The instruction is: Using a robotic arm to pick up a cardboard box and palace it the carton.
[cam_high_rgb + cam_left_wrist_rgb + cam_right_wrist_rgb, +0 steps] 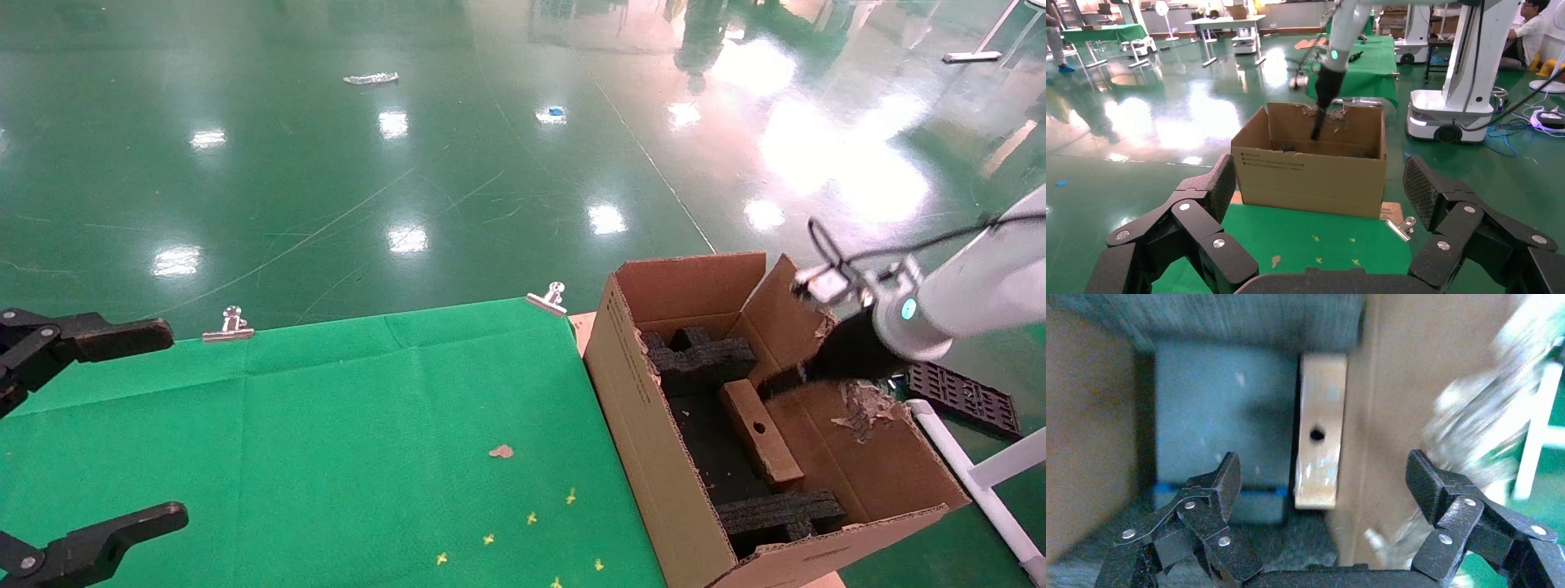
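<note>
Leftmost, the left pincer (90, 425) hangs open over the green table (343, 425). Further right, the carton (645, 425) holds black foam inserts (703, 355) and the cardboard box (760, 433), which lies just below the right pincer (1321, 478), open and empty.

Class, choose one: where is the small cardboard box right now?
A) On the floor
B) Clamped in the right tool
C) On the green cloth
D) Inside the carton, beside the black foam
D: the cardboard box lies inside the carton, and the right tool above it is open and empty.
</note>
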You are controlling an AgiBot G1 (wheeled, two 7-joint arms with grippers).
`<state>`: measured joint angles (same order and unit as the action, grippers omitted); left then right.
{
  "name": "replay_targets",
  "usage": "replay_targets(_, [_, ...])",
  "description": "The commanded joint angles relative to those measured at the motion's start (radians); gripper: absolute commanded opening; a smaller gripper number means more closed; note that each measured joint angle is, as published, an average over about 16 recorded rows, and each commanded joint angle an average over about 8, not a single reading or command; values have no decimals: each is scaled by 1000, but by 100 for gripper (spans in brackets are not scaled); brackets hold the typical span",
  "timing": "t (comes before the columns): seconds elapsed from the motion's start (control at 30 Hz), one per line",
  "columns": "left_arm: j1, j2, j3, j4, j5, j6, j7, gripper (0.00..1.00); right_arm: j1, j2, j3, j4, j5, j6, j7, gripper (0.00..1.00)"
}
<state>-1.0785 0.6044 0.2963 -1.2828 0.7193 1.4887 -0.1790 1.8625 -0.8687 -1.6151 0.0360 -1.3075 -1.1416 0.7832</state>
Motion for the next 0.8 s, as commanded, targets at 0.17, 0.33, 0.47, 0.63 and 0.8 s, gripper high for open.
replay_targets(0.17, [0, 0, 0, 0, 0, 0, 0, 100, 144, 16, 12, 25, 14, -39, -51, 100])
replay_targets(0.33, [0, 0, 1, 0, 0, 0, 0, 100, 286, 37, 32, 72, 35, -87, -103, 100])
replay_targets(0.47, [0, 0, 1, 0, -1, 0, 0, 100, 366, 61, 47, 124, 53, -116, -128, 100])
replay_targets(0.63, [0, 0, 1, 0, -1, 0, 1, 100, 407, 89, 61, 174, 71, -135, -127, 100])
replay_targets(0.8, [0, 0, 1, 0, -1, -1, 1, 100, 407, 105, 84, 213, 87, -147, -127, 100])
